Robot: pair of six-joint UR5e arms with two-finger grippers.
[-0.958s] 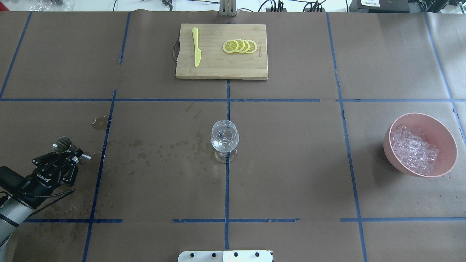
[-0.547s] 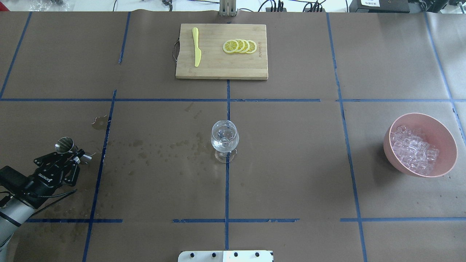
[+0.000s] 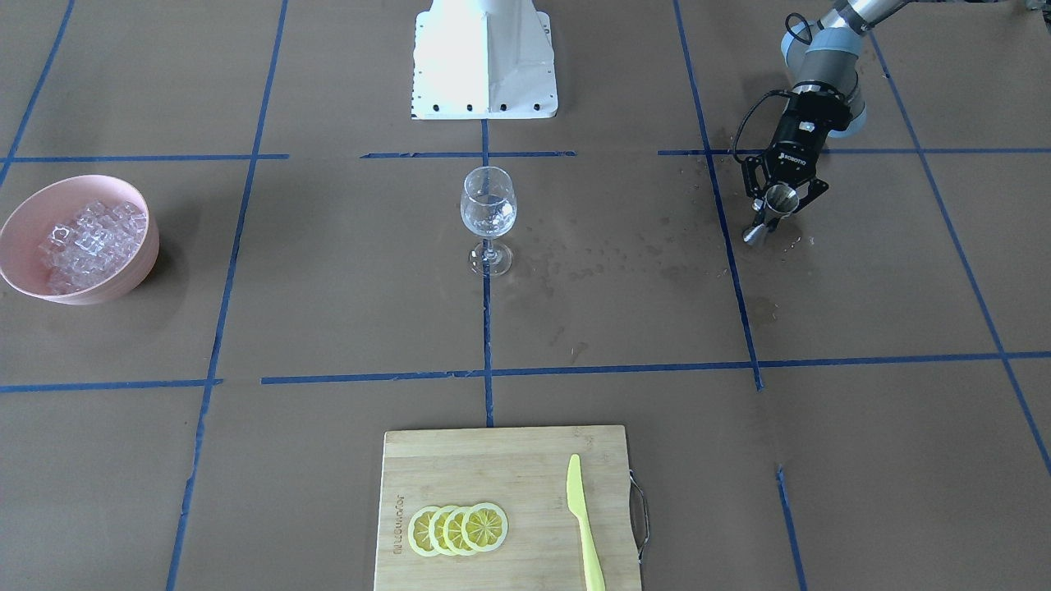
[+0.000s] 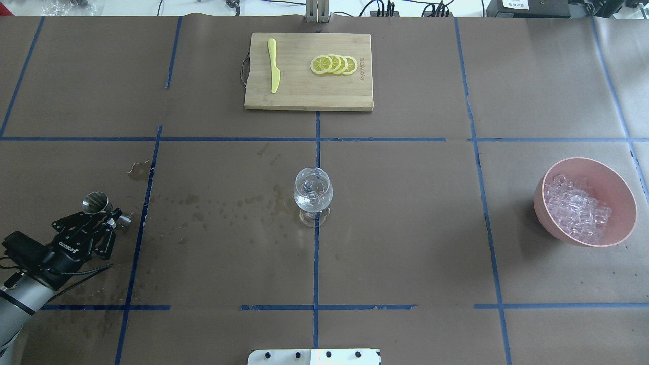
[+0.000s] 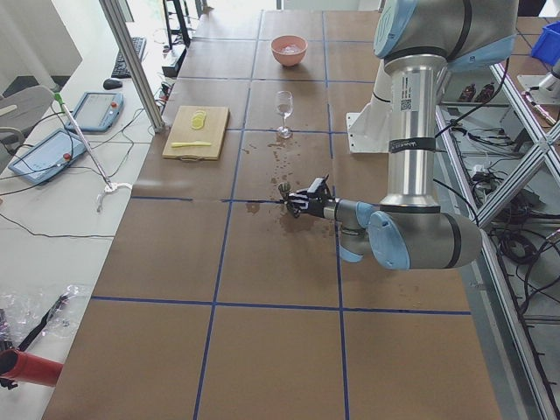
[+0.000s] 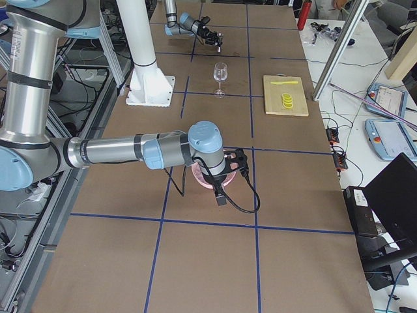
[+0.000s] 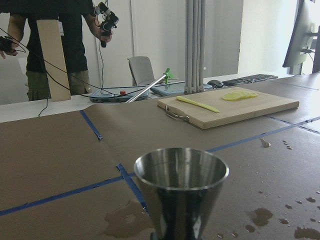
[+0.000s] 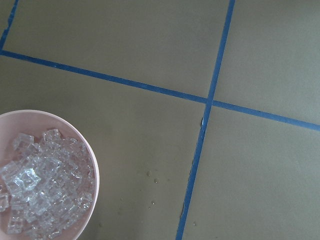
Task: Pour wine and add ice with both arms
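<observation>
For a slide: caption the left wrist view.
Close-up of upright steel jigger; cutting board with lemon slices behind.

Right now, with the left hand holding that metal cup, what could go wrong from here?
Wet patches lie around the metal cup in the left hand; set down there, it might slide or tip. The ice is heaped in the pink bowl, so a clumsy grab could scatter cubes.

At 8 o'clock overhead, the left pincer [image 4: 108, 217] is clamped on a steel jigger [image 4: 97, 202]. The right pincer [image 6: 226, 169] is pointed downward; it is wide open.
</observation>
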